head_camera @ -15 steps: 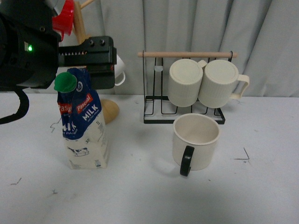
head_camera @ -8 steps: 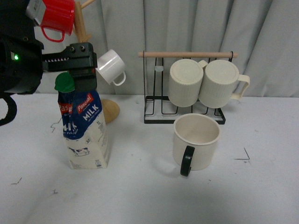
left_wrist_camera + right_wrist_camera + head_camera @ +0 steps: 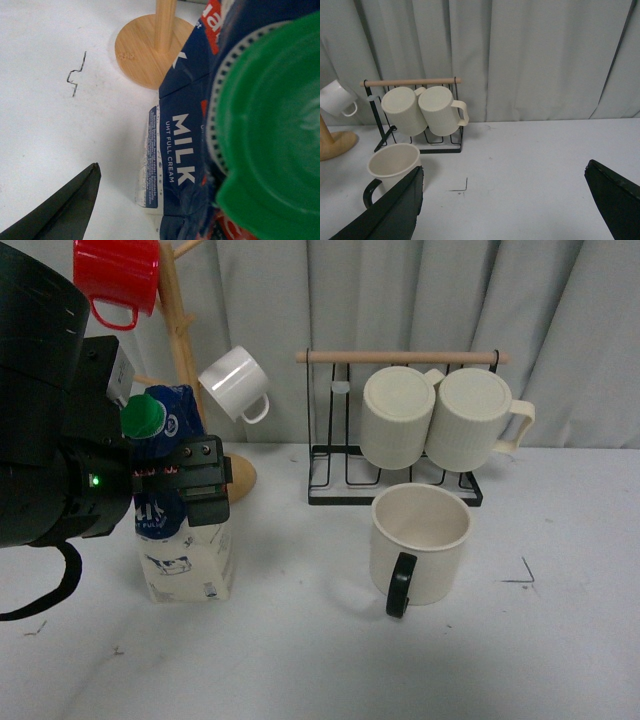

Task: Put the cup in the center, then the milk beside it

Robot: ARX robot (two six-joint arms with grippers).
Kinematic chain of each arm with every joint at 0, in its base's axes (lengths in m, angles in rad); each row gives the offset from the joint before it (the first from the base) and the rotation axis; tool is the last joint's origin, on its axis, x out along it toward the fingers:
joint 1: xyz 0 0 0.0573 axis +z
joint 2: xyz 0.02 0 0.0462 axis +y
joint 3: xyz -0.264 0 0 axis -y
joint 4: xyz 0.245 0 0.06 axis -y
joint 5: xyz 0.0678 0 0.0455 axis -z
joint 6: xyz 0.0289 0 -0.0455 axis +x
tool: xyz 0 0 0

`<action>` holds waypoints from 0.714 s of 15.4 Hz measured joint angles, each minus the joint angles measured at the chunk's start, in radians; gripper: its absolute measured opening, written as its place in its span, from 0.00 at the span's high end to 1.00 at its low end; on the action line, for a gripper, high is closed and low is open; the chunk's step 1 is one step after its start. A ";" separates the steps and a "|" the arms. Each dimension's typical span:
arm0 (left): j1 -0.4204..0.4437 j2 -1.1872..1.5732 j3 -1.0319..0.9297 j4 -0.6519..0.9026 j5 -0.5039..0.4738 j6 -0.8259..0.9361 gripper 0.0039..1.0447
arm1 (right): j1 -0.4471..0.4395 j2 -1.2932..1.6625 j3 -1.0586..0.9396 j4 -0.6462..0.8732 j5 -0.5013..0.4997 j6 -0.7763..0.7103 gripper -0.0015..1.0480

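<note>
Left claw (image 3: 185, 480): jaws apart around the milk (image 3: 190, 552). In the front view one toothed black finger lies across the carton's face. In the left wrist view a finger (image 3: 60, 215) stands off from the carton with bare table between them. I cannot tell whether any finger touches the carton.
Milk: stands upright on the table (image 3: 300, 665), on the left side, just in front of the round wooden foot (image 3: 242, 478) of the mug tree. Its green cap (image 3: 142, 417) shows above the arm; in the left wrist view that cap fills the right side of the frame, with "MILK" legible on the blue side.
Cup (image 3: 420, 538): upright and mouth up on the table, a little right of the middle, with its black handle (image 3: 400, 583) turned toward the camera. It sits just in front of the wire rack (image 3: 395, 497) and well apart from the milk.
Right claw (image 3: 504, 167): jaws wide apart and holding nothing – seen only in its own wrist view, above bare table, with the cup off to one side.
Rack: two ribbed cream mugs (image 3: 400, 418) hang side by side under a wooden rod.
Mug tree (image 3: 178, 310): a red mug (image 3: 115, 275) hangs high and a small white mug (image 3: 235, 383) lower.
Background: a pale curtain (image 3: 400, 290).
</note>
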 joint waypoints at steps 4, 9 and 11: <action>0.014 0.006 -0.001 0.039 -0.027 -0.022 0.40 | 0.000 0.000 0.000 0.000 0.000 0.000 0.06; 0.003 -0.015 -0.001 0.051 -0.025 -0.033 0.88 | 0.000 0.000 0.000 0.000 0.000 0.000 0.06; -0.019 -0.024 -0.001 0.031 -0.034 -0.033 0.98 | 0.000 0.000 0.000 0.000 0.000 0.000 0.06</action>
